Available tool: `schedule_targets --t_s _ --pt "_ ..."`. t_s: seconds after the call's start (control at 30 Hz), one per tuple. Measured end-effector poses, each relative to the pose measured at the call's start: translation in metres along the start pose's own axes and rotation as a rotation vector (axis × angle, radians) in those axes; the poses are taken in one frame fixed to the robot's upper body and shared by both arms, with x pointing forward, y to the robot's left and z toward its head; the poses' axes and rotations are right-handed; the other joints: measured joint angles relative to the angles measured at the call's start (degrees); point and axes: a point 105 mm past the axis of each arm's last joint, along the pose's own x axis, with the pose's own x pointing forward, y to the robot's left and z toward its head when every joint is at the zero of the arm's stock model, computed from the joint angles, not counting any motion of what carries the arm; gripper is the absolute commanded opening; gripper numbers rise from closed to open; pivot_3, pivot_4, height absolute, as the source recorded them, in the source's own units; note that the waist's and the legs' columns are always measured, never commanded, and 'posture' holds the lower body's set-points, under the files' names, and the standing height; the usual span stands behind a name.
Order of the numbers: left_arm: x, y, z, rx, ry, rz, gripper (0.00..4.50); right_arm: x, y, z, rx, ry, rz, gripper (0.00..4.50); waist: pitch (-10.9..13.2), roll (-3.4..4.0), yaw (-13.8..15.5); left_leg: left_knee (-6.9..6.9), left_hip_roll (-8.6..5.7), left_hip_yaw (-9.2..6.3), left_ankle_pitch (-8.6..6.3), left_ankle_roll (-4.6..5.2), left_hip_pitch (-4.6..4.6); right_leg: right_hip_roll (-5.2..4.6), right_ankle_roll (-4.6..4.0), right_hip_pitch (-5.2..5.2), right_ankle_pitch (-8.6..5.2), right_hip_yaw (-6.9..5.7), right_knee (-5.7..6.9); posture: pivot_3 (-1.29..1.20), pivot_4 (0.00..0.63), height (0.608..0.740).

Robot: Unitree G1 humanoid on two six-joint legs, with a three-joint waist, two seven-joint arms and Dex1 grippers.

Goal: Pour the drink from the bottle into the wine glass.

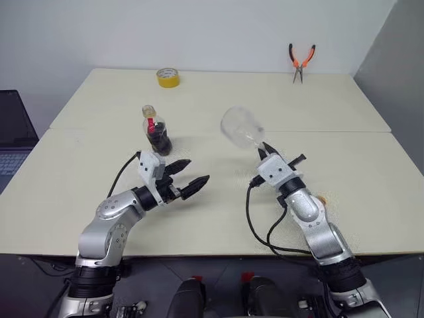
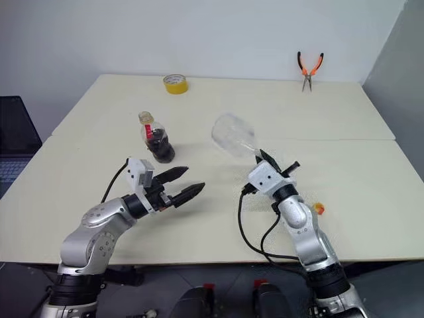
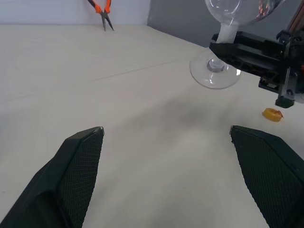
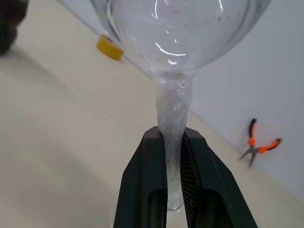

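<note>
The wine glass (image 1: 242, 126) is clamped by its stem in the right gripper (image 1: 267, 152), tilted for filling; the left gripper (image 1: 188, 176), jaws spread empty, is aimed to the right of the bottle (image 1: 156, 130).

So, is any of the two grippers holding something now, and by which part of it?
The right gripper holds the wine glass by its stem, jaws shut on it just below the bowl. The left gripper is open and holds nothing.

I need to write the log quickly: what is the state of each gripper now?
Left gripper: open, holding nothing, near the bottle.
Right gripper: shut on the stem of the wine glass, which is lifted and tilted.
</note>
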Motion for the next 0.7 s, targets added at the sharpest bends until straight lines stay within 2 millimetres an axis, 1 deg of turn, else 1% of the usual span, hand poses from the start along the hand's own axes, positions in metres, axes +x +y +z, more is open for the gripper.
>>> schedule_targets --t_s 0.1,0.2,0.3,0.4,0.47,0.53,0.7 --pt "-0.005 -0.002 -0.002 0.016 0.011 -0.014 4.5 -0.001 0.016 -0.009 0.215 0.005 0.047 0.13 0.01 0.01 -0.02 -0.03 0.02 0.0 0.0 0.0 0.0 0.02 -0.03 -0.02 -0.01 0.0 0.01 0.0 0.15 0.74" --pt "-0.008 -0.004 0.001 0.045 0.018 -0.032 4.5 -0.001 0.019 -0.021 0.364 0.022 0.021 0.13 0.02 0.03 -0.05 -0.02 0.03 0.01 0.0 0.0 0.0 0.01 -0.04 -0.03 -0.01 0.01 0.01 0.0 0.15 0.74" --pt "-0.009 -0.005 0.004 0.068 0.023 -0.04 4.5 0.0 0.023 -0.025 0.419 0.006 0.019 0.13 0.02 0.03 -0.04 -0.02 0.02 0.02 0.0 0.0 0.0 0.01 -0.03 -0.02 -0.01 0.02 0.01 0.0 0.15 0.74" --pt "-0.009 -0.007 0.007 0.073 0.015 -0.05 4.5 0.004 0.028 -0.027 0.433 -0.008 0.03 0.13 0.02 0.03 -0.06 -0.03 0.03 0.01 0.0 0.0 0.0 0.01 -0.03 -0.04 -0.01 0.0 0.01 0.0 0.15 0.74" --pt "-0.009 -0.009 0.013 0.079 0.004 -0.073 4.5 0.009 0.032 -0.028 0.443 -0.016 0.035 0.13 0.02 0.03 -0.1 -0.03 0.05 0.01 0.0 0.0 0.0 0.04 -0.04 -0.05 -0.01 0.01 0.02 0.0 0.15 0.74" --pt "-0.008 -0.01 0.025 0.097 -0.012 -0.094 4.5 0.013 0.036 -0.029 0.447 -0.025 0.045 0.13 0.03 0.04 -0.08 -0.03 0.05 0.01 0.0 0.0 0.0 0.04 -0.04 -0.04 -0.01 0.0 0.03 0.0 0.15 0.74" --pt "-0.012 -0.007 0.043 0.133 0.011 -0.129 4.5 0.016 0.042 -0.036 0.449 -0.022 0.054 0.13 0.03 0.05 -0.11 -0.03 0.03 0.04 0.0 0.0 -0.01 0.03 -0.04 -0.05 -0.01 0.03 0.0 0.0 0.15 0.74"
